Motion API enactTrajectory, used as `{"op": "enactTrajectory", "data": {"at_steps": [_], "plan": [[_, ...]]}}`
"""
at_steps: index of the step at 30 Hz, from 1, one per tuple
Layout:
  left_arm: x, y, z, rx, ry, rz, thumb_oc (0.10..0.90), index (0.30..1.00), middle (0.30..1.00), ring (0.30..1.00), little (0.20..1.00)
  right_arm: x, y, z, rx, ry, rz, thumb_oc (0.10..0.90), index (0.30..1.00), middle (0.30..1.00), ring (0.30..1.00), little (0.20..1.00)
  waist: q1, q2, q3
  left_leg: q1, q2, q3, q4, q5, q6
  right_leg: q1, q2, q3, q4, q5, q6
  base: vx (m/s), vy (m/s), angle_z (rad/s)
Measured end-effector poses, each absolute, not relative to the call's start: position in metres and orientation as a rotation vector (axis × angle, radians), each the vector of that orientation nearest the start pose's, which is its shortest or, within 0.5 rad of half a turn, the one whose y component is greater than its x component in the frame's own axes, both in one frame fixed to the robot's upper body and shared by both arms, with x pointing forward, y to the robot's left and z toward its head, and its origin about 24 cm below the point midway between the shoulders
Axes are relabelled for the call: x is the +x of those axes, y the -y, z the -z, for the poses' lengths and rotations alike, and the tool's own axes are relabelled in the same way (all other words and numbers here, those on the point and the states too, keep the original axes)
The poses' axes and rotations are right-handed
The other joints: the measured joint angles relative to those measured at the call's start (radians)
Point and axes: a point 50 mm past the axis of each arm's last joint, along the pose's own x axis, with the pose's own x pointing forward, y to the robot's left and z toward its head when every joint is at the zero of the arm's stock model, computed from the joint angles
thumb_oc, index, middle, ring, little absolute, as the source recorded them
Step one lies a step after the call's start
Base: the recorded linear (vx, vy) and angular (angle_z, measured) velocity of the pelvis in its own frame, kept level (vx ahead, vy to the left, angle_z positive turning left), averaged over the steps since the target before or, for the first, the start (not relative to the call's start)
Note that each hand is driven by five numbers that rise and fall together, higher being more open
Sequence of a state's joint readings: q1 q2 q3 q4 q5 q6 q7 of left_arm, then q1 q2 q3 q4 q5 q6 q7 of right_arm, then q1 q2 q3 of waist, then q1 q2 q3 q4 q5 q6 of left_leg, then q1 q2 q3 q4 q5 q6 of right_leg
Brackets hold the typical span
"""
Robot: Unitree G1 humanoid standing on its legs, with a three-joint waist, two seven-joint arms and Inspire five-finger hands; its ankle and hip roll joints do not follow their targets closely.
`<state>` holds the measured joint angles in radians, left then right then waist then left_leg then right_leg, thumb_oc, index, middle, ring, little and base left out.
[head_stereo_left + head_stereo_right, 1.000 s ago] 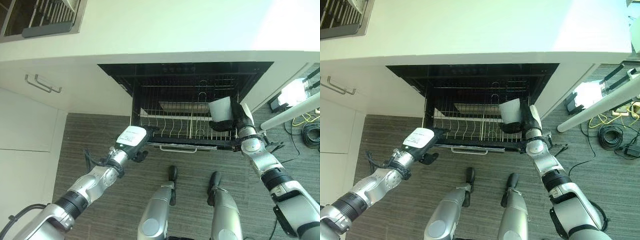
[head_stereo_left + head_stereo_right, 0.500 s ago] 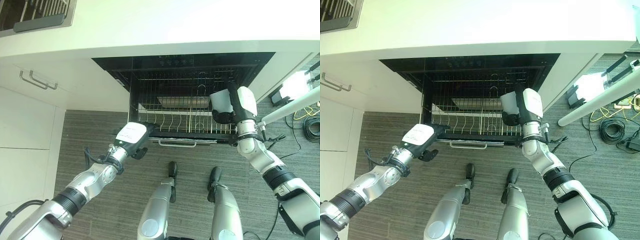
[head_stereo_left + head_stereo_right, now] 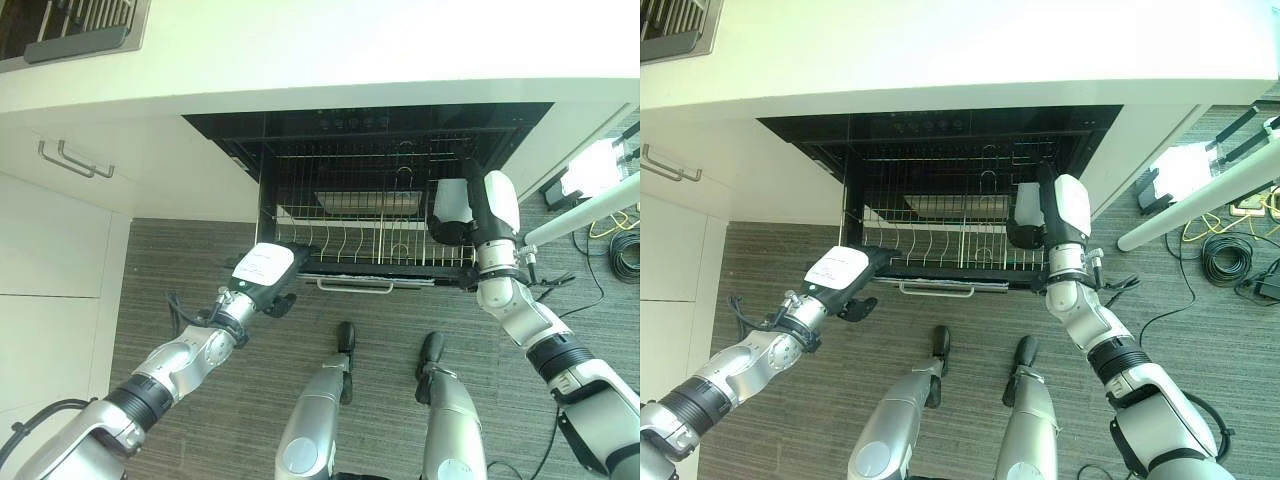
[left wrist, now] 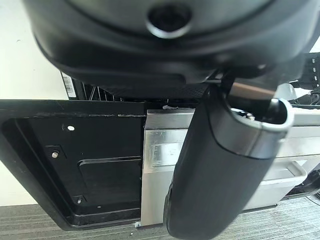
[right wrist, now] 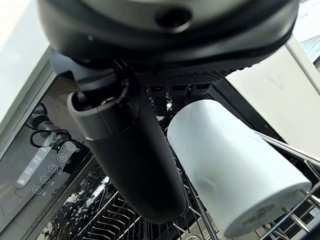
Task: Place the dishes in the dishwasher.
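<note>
A smooth white cup (image 5: 235, 172), plainly cylindrical with a matte finish, is being held by the right robot hand (image 3: 490, 205), whose dark thumb and fingers are curling round its side. The cup is hanging over the right end of the pulled-out dishwasher rack (image 3: 360, 245), lying nearly on its side with its flat base turned away from the wrist. The rack is a grid of thin shiny wire, with rows of upright tines standing along its front half and a pale rectangular tray-like piece (image 3: 365, 203) sitting farther back. A slim metal bar handle (image 3: 355, 288) is running along the rack's front edge. Around it, the dishwasher cavity (image 3: 300, 130) is showing as a glossy black opening under a pale, smooth surface (image 3: 350, 50).

The left robot hand (image 3: 268, 275), with a white cover on its back, is resting at the front left corner of the rack; its fingers are spread nearly wide open. Below lies a grey, streaked floor (image 3: 180, 290). To the left, flat white cabinet doors (image 3: 50, 250) are carrying a thin metal pull (image 3: 75, 160).
</note>
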<state>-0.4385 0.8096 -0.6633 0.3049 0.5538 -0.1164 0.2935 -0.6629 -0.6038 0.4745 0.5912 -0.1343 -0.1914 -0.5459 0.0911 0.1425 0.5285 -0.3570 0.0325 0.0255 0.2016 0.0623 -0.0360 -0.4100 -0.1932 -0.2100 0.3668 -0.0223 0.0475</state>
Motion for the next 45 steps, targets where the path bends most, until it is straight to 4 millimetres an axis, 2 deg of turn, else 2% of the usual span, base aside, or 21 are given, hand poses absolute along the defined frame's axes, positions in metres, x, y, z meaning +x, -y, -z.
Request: {"op": "enactTrajectory", "data": {"at_steps": [6,12,15,17,20,22,27,30,32,37,40,43,45], "plan": [[0.302,-0.196,-0.073,1.450,0.313,0.306,0.800,0.900,0.900,0.900,0.900,0.352,0.206,-0.130,-0.819,0.413,0.217,0.800,0.900,0.900,0.900,0.900,0.004,0.000,0.000,0.000,0.000,0.002,0.000,0.000,0.000,0.000,0.003,0.001,-0.002,0.003,-0.004,0.00,0.000,0.00],[0.293,-0.202,-0.064,1.416,0.261,0.271,0.800,0.900,0.900,0.900,0.900,0.331,0.187,-0.132,-0.754,0.561,0.143,0.800,0.900,0.900,0.900,0.900,-0.004,0.000,0.000,0.011,0.001,0.007,-0.001,-0.004,0.004,0.014,0.006,0.005,-0.011,0.007,-0.004,0.01,0.002,-0.01],[0.282,-0.205,-0.048,1.366,0.196,0.242,0.800,0.900,0.900,0.900,0.900,0.303,0.165,-0.139,-0.679,0.711,0.053,0.800,0.900,0.900,0.900,0.900,-0.009,0.000,0.000,0.075,0.008,0.008,-0.012,-0.015,0.003,0.086,0.014,0.001,-0.042,0.007,-0.001,0.05,-0.015,-0.02],[0.273,-0.213,-0.038,1.376,0.155,0.241,0.800,0.900,0.900,0.900,0.900,0.290,0.154,-0.152,-0.620,0.835,-0.008,0.800,0.900,0.900,0.900,0.900,-0.009,0.001,-0.001,0.131,0.018,0.008,-0.031,-0.017,0.000,0.157,0.022,-0.008,-0.087,0.015,0.002,0.04,-0.005,0.01],[0.267,-0.218,-0.035,1.370,0.136,0.227,0.800,0.900,0.900,0.900,0.900,0.282,0.154,-0.169,-0.575,0.924,-0.002,0.800,0.900,0.900,0.900,0.900,-0.011,0.003,-0.005,0.143,0.020,-0.003,-0.030,-0.027,0.003,0.177,0.022,-0.020,-0.090,0.010,0.007,0.04,-0.017,0.09],[0.259,-0.225,-0.029,1.361,0.100,0.212,0.800,0.900,0.900,0.900,0.900,0.278,0.159,-0.171,-0.565,0.932,0.002,0.800,0.900,0.900,0.900,0.900,-0.009,0.003,-0.028,0.149,0.019,-0.002,-0.023,-0.036,0.004,0.184,0.020,-0.019,-0.086,0.008,0.005,0.05,-0.048,0.00],[0.245,-0.233,-0.016,1.375,0.040,0.217,0.800,0.900,0.900,0.900,0.900,0.272,0.165,-0.154,-0.572,0.862,-0.003,0.800,0.900,0.900,0.900,0.900,-0.005,0.001,-0.086,0.179,0.019,-0.002,-0.016,-0.043,-0.001,0.219,0.020,-0.023,-0.088,0.001,0.005,0.03,-0.041,0.01],[0.230,-0.238,0.004,1.344,-0.043,0.207,0.800,0.900,0.900,0.900,0.900,0.267,0.164,-0.147,-0.531,0.844,-0.047,0.800,0.900,0.900,0.900,0.900,0.011,-0.020,-0.190,0.222,0.018,-0.002,-0.016,-0.057,-0.003,0.259,0.020,-0.022,-0.087,-0.014,0.005,-0.04,-0.051,-0.01],[0.225,-0.242,0.009,1.340,-0.053,0.195,0.800,0.900,0.900,0.900,0.900,0.263,0.164,-0.143,-0.488,0.829,-0.062,0.800,0.900,0.900,0.900,0.900,0.023,-0.039,-0.238,0.222,0.019,-0.003,-0.014,-0.068,0.001,0.256,0.019,-0.021,-0.081,-0.027,0.007,-0.05,-0.017,0.00],[0.214,-0.254,0.009,1.291,-0.059,0.091,0.800,0.900,0.900,0.900,0.900,0.257,0.163,-0.131,-0.396,0.773,-0.077,0.800,0.900,0.900,0.900,0.900,0.032,-0.076,-0.289,0.227,0.018,-0.003,-0.009,-0.071,0.002,0.261,0.017,-0.020,-0.077,-0.037,0.005,-0.07,0.014,0.00],[0.213,-0.263,0.002,1.197,-0.051,-0.032,0.800,0.900,0.900,0.900,0.900,0.252,0.167,-0.122,-0.369,0.734,-0.060,0.800,0.900,0.900,0.900,0.900,0.049,-0.083,-0.298,0.226,0.015,-0.002,0.009,-0.078,0.004,0.266,0.013,-0.018,-0.075,-0.036,0.005,-0.10,0.092,0.00],[0.203,-0.281,-0.019,1.091,-0.020,-0.217,0.800,0.900,0.900,0.900,0.900,0.247,0.178,-0.114,-0.311,0.686,0.025,0.800,0.900,0.900,0.900,0.900,0.064,-0.095,-0.308,0.220,0.008,-0.005,0.025,-0.087,0.009,0.270,0.006,-0.019,-0.074,-0.034,0.008,-0.10,0.114,0.04],[0.197,-0.292,-0.035,1.038,0.016,-0.306,0.800,0.900,0.900,0.900,0.900,0.243,0.193,-0.113,-0.292,0.670,0.102,0.800,0.900,0.900,0.900,0.900,0.081,-0.095,-0.308,0.217,-0.004,-0.007,0.042,-0.097,0.016,0.274,-0.003,-0.020,-0.075,-0.033,0.012,-0.09,0.119,0.06]]}}
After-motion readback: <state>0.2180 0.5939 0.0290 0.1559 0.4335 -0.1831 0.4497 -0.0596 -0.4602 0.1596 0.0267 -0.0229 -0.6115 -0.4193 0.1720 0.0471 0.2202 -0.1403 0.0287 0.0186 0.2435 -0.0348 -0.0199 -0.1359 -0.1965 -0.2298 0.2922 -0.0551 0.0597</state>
